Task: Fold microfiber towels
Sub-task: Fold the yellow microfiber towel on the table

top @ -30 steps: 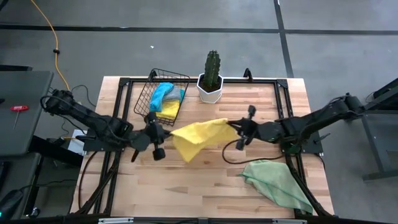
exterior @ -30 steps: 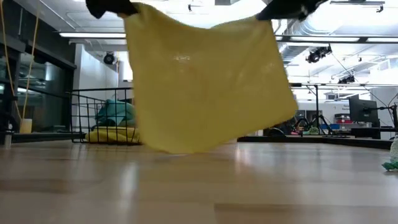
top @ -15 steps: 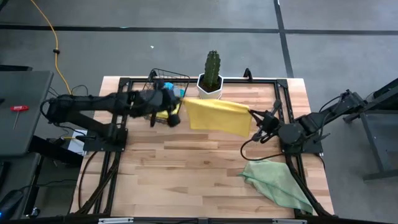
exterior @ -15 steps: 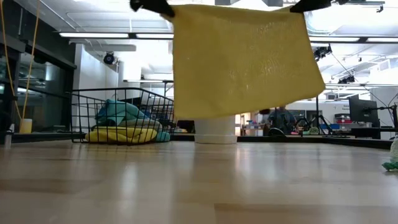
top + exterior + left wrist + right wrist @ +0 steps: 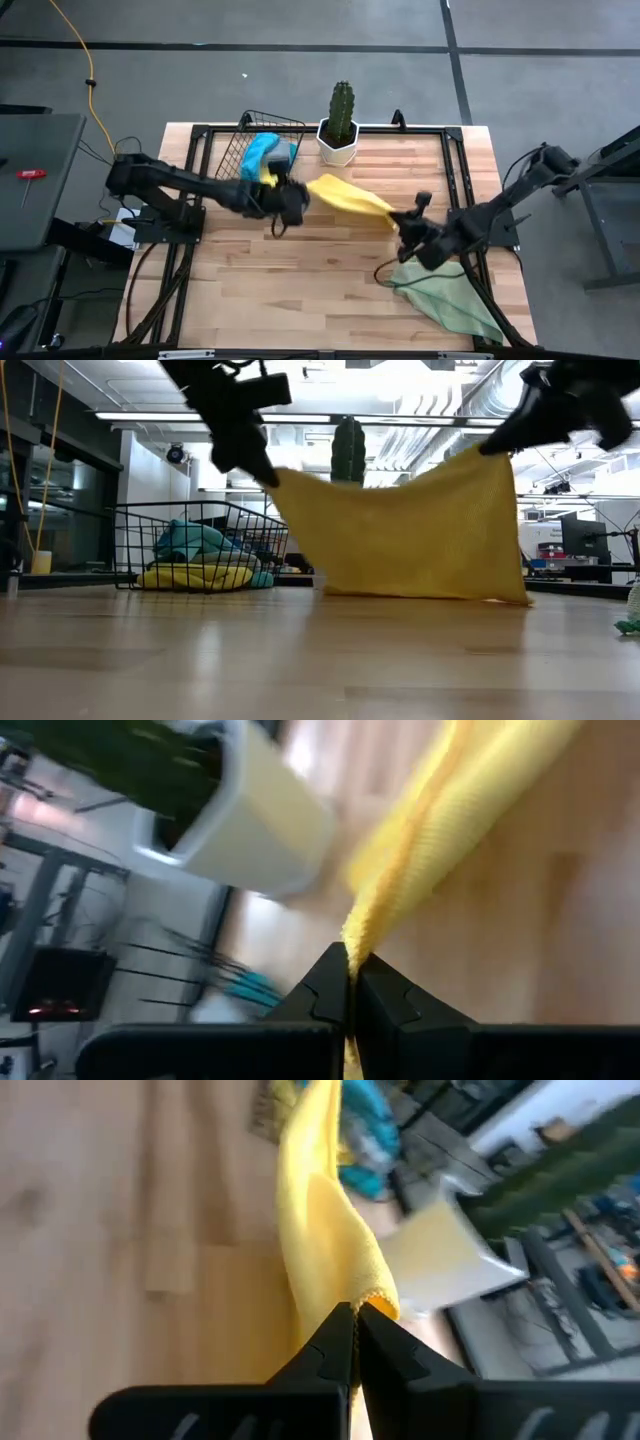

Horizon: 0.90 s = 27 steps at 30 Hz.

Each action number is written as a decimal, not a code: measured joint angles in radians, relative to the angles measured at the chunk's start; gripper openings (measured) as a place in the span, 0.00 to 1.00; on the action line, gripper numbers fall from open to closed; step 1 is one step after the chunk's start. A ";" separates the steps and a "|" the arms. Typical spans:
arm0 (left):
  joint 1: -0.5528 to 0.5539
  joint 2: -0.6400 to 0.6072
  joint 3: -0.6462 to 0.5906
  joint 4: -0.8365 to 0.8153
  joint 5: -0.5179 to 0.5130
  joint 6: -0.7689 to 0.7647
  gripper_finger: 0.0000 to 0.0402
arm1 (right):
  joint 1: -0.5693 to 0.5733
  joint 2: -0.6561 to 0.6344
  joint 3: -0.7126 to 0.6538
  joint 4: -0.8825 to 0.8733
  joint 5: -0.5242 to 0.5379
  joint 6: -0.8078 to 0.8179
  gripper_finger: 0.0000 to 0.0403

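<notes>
A bright yellow towel (image 5: pixel 350 197) is stretched between my two grippers over the middle of the table. Its lower edge (image 5: pixel 420 594) rests on the wood. My left gripper (image 5: pixel 297 198) is shut on its left upper corner, and my right gripper (image 5: pixel 406 222) is shut on its right upper corner. A pale green towel (image 5: pixel 450 295) lies crumpled at the near right. More towels, turquoise and yellow (image 5: pixel 266 160), lie in the wire basket (image 5: pixel 232 160). My left gripper pinches the yellow towel's upper left corner (image 5: pixel 352 942) between its two fingers, slanting down from the table's left. The cloth runs away from the fingers in a bunched fold and hangs down to the table. My right gripper pinches the towel's upper right corner (image 5: pixel 366 1294) between its two fingers, coming from the table's right. The hemmed edge shows right at the fingertips. The cloth hangs below, its upper edge sagging toward the left gripper.
A cactus in a white pot (image 5: pixel 340 128) stands at the far edge, just behind the towel. The wire basket is at the far left. Bare wood (image 5: pixel 300 280) lies on the near side of the towel.
Both grippers carried the hanging towel toward the far edge, then came back toward the near edge and down. The right gripper went farther toward the near right. The towel hung clear of the table before; now its lower edge lies on the wood and its top edge sags.
</notes>
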<state>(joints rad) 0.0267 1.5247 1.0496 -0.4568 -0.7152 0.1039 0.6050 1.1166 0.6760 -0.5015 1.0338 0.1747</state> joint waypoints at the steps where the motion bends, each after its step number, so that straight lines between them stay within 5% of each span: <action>1: -0.030 0.014 -0.014 0.003 -0.001 -0.030 0.00 | 0.019 0.033 -0.004 0.018 -0.006 0.020 0.00; 14: -0.405 0.157 -0.061 0.017 0.000 -0.304 0.00 | 0.127 0.427 -0.002 0.359 -0.280 0.078 0.00; 27: -0.515 0.334 -0.061 0.020 0.123 -0.476 0.05 | 0.124 0.521 0.000 0.468 -0.385 0.256 0.06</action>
<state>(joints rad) -0.4884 1.8590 0.9882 -0.4366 -0.5920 -0.3723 0.7291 1.6378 0.6760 -0.0335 0.6491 0.4308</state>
